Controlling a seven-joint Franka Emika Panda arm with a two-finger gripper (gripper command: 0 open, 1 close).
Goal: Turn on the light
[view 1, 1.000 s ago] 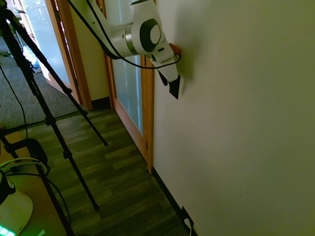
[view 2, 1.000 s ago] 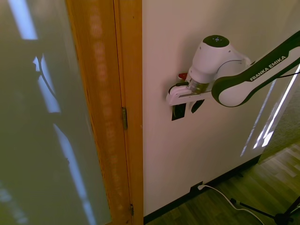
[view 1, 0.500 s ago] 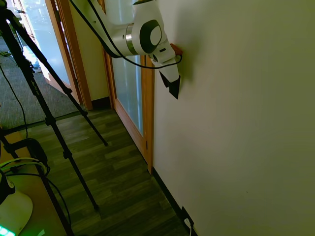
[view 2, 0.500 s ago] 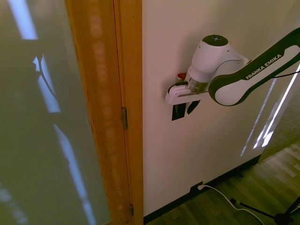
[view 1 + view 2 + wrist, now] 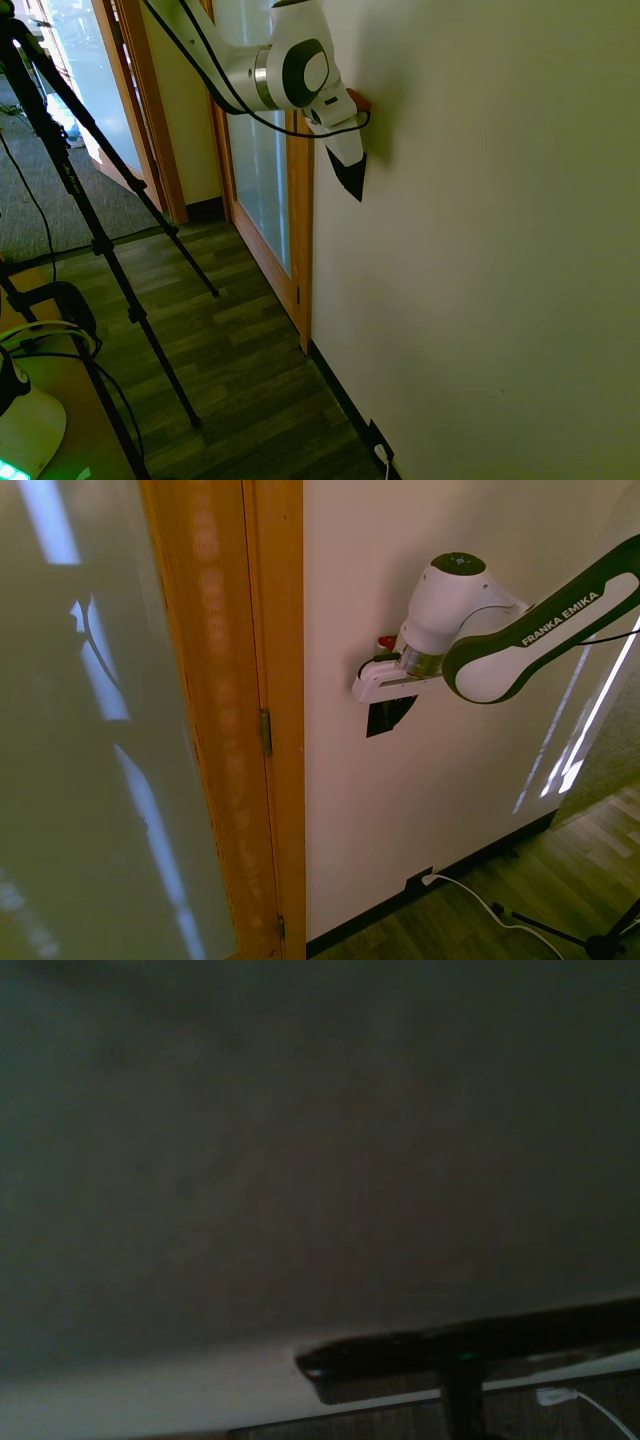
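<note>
Gripper (image 5: 392, 712) fingers read as closed together, tips laid over the black switch plate (image 5: 377, 721) on the white wall (image 5: 450, 800) beside the door frame (image 5: 270, 680). From my console I judge slippage likely—an off-centre push skids without toggling.

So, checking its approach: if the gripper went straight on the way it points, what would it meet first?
Probably the switch: the gripper points down along the wall, its tips overlapping that black plate. Contact is unclear.
</note>
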